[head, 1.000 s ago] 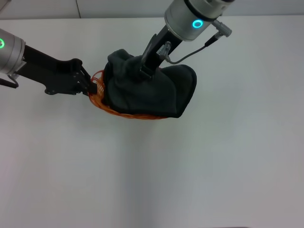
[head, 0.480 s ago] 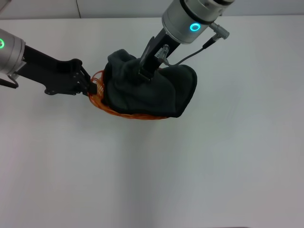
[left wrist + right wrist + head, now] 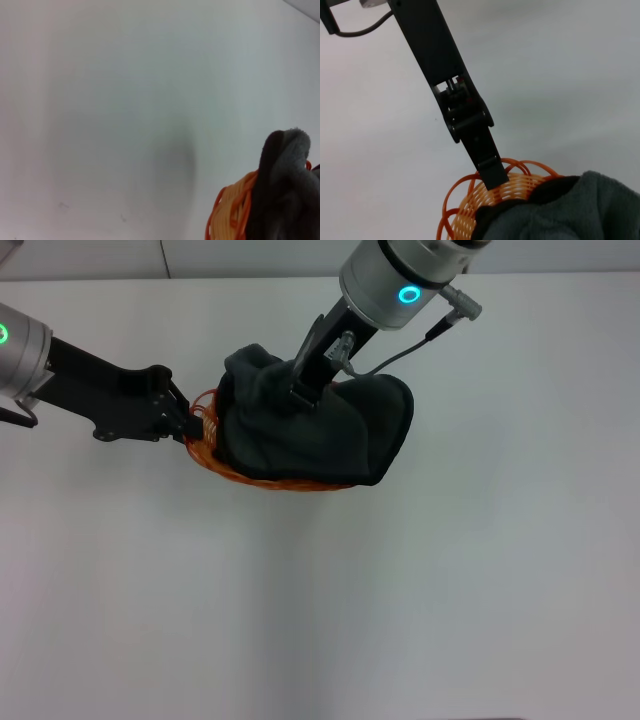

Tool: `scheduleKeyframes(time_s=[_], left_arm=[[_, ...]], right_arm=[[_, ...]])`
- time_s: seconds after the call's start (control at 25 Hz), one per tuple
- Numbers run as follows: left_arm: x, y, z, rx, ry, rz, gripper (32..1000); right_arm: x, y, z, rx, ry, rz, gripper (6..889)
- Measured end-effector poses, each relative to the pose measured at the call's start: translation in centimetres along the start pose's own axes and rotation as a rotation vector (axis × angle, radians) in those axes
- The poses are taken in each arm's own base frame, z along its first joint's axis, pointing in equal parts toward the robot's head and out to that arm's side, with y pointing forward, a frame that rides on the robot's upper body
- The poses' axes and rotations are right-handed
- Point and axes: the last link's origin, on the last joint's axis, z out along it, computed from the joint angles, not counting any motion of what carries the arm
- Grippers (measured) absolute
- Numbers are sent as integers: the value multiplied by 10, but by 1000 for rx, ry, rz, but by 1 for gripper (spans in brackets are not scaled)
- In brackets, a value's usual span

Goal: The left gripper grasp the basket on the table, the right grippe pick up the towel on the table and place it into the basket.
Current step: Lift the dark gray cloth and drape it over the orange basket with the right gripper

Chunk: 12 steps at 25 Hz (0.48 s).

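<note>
Left tool [image 3: 190, 423] is the nearer one to us, and we see it clenched on the looped rim of the basket [image 3: 205, 445], at the basket's left end; the right wrist view shows its finger sitting right on the orange loops. Only a narrow orange edge of the basket shows, because the towel [image 3: 310, 435] lies over it and covers almost all of it. The basket itself stands on the white counter [image 3: 320, 610], a little beyond the middle of it.

Farther away, our right tool [image 3: 300, 392] comes down from above into the towel. Its tip is sunk in the dark folds, so we cannot tell whether it grips the cloth or has released it.

We judge the towel is more on the basket than in it. Its right part bulges over the rim and hangs toward the counter, so it can slide out if nothing pushes it deeper. If our right tool lifts while a fold is caught on a finger, the towel will come up again, and a light wicker basket may tip with it. Our left hold is on the looped rim only, so a strong pull could twist the basket out of it.
</note>
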Motion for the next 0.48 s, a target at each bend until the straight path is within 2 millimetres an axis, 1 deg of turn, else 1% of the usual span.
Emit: scheduleKeyframes(time_s=[0.48], left_arm=[[-1,-1,0,1,0,0,74]], right_arm=[[-1,1,-1,-4,1,-7,124]])
